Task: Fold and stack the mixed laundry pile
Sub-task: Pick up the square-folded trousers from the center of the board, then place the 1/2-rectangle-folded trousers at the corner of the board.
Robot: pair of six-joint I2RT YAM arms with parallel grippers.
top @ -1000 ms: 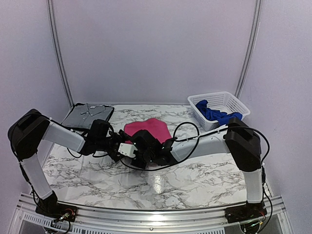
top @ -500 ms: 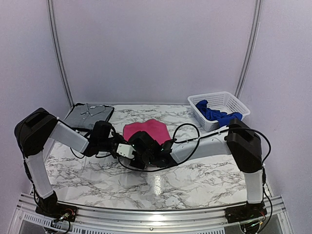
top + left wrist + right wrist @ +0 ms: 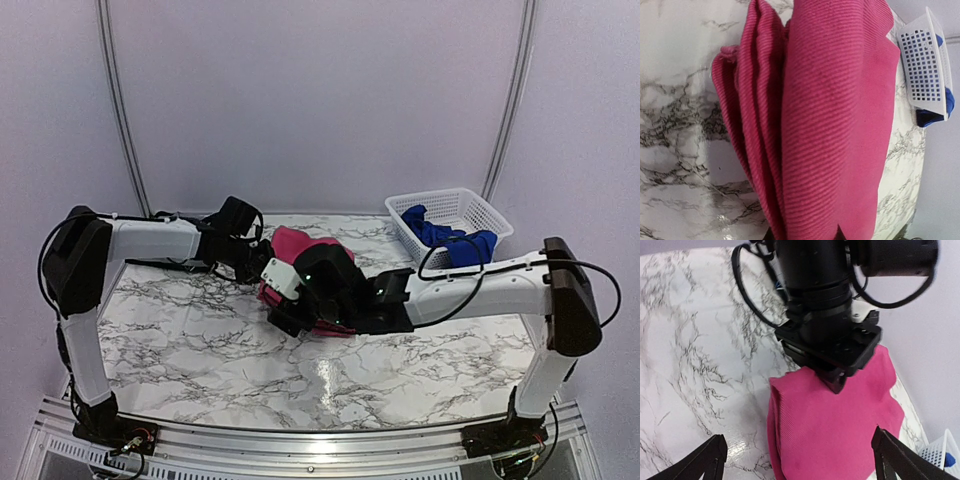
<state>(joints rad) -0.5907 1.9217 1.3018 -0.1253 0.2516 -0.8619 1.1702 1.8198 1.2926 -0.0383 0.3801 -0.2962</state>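
Within left jaws: pink garment (image 3: 835,430); right jaws spread beside

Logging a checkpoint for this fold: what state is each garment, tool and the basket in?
left tool: shut on the pink garment
right tool: open, holding nothing
pink garment: bunched in layered folds, gripped at one edge
blue garment: crumpled inside the basket
basket: upright, holding the blue garment

Overhead; 2 wrists seemingly near garment (image 3: 830,125).

Large garment (image 3: 297,244) centre, basket (image 3: 466,207) right rear, small garment (image 3: 441,236) in it
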